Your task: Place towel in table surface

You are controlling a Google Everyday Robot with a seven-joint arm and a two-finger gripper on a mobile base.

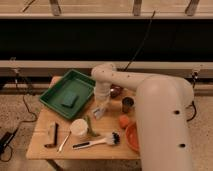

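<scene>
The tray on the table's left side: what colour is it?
Green, clearest in the camera view: rectangular plastic tray, left of the gripper.
</scene>
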